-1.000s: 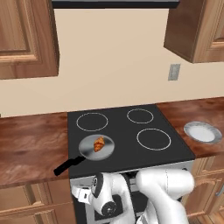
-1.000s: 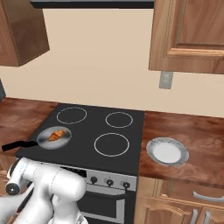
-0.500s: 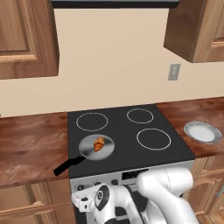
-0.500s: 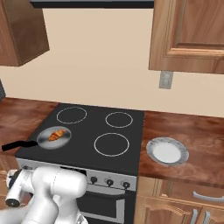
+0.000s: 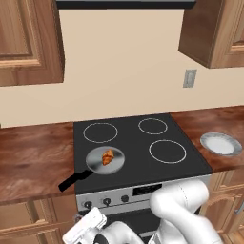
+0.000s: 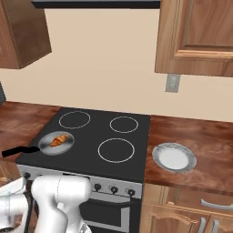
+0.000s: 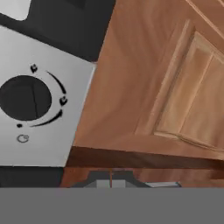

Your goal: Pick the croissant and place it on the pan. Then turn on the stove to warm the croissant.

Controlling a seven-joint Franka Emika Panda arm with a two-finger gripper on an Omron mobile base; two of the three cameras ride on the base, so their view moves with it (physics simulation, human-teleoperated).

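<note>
On the near-left burner of the stove (image 5: 138, 143): one pan (image 5: 97, 164), round, grey, shallow, its long black handle running out to the near left past the cooktop's edge. Contents: one croissant (image 5: 108, 156), golden-orange and brown, lying slightly right of the middle of the disc, much smaller than the pan; the right base view shows the same croissant (image 6: 59, 139) inside the pan (image 6: 49, 146).

Stove, black glass top: four white ring burners, three uncovered. Steel front below carries a row of black knobs.

On the wooden counter (image 5: 33, 157) right of the stove: one plate (image 5: 220, 143), pale grey-white, round, nothing on it; it stands well apart from the pan.

Wall: one outlet plate (image 5: 189, 78) above the right-hand counter. Wooden wall cabinets hang to the upper left and upper right.

In front of the stove, low: the white arm, bent down below the counter's edge. The gripper (image 7: 111, 183) has its finger tips together, clamped on nothing. The hand view looks at one black knob (image 7: 24, 97) on the steel panel, with dark arc markings around it, the gripper apart from it, beside a wooden cabinet door (image 7: 175, 83).
</note>
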